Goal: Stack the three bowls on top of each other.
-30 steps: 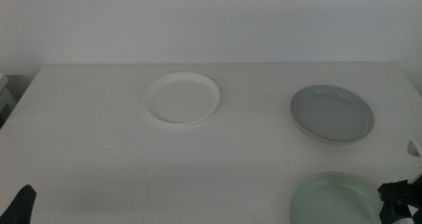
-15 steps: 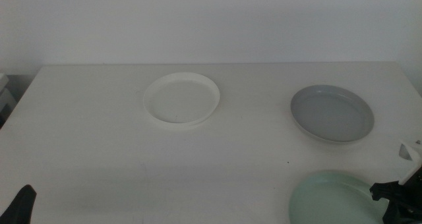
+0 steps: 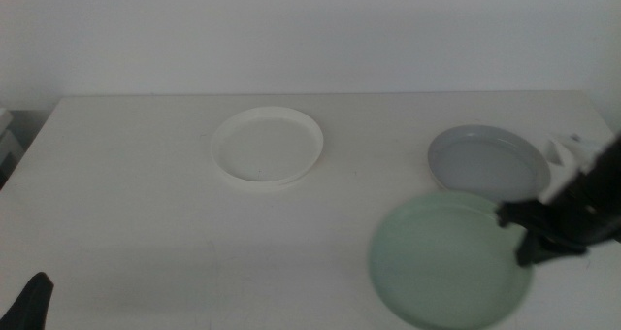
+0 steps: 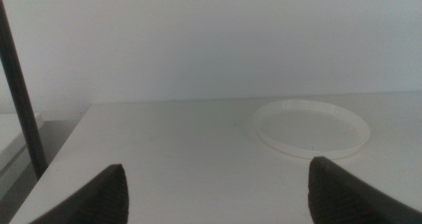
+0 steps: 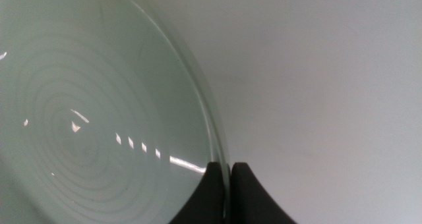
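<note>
Change: we are lifting the pale green round plastic bowl [image 3: 448, 262] up from the frame's bottom edge, now lower right.
Right claw [image 3: 524, 235]: pinching its rim.
Meaning: carrying toward the grey-blue bowl [image 3: 485, 163].
Left claw [image 4: 217, 188]: spread wide, waiting lower left.

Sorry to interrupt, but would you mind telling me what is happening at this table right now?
The right gripper has its jaws shut on the rim of the green bowl and holds it lifted and tilted, beside the grey bowl on the table. The white bowl sits alone further back, toward the middle. The left gripper waits open at the table's near left corner. Nothing is stacked yet.
</note>
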Controlling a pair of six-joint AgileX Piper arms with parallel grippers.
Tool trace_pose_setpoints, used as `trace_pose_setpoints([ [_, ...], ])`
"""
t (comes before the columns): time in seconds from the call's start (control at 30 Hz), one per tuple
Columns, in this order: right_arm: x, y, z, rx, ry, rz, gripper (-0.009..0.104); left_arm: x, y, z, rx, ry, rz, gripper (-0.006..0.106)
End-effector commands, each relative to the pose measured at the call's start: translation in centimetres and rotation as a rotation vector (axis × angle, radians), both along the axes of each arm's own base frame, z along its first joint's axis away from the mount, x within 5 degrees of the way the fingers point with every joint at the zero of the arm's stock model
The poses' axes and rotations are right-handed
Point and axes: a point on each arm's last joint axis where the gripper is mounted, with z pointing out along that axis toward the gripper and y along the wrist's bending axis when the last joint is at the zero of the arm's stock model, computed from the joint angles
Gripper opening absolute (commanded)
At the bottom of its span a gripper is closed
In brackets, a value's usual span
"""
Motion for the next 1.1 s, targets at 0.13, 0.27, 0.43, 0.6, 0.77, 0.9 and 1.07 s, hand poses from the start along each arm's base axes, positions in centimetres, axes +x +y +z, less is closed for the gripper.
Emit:
trace_pose_setpoints([
  [0.13, 2.7, 4.8, 3.0, 0.057, -0.098, 0.064, 0.000, -0.2, 0.0, 0.9, -0.027, -0.093, -0.007, 0.098],
  [0.27, 4.3, 7.9, 2.4, 0.079, -0.084, 0.107, 0.000, -0.2, 0.0, 0.9, -0.027, -0.093, -0.007, 0.098],
  [0.43, 6.2, 10.9, 1.2, 0.094, -0.085, 0.152, 0.000, -0.2, 0.0, 0.9, -0.027, -0.093, -0.007, 0.098],
  [0.6, 7.3, 12.6, -0.8, 0.090, -0.044, 0.170, 0.000, -0.2, 0.0, 0.9, -0.027, -0.093, -0.007, 0.098],
  [0.77, 7.6, 12.6, -2.0, 0.072, -0.021, 0.168, 0.000, -0.2, 0.0, 0.9, -0.027, -0.092, -0.006, 0.098],
  [0.9, 7.8, 12.5, -2.4, 0.041, -0.032, 0.189, 0.000, -0.2, 0.0, 0.9, -0.027, -0.092, -0.006, 0.098],
  [1.07, 8.0, 12.4, -2.3, 0.036, -0.062, 0.190, 0.014, -0.2, 0.0, 0.9, -0.027, -0.092, -0.006, 0.098],
])
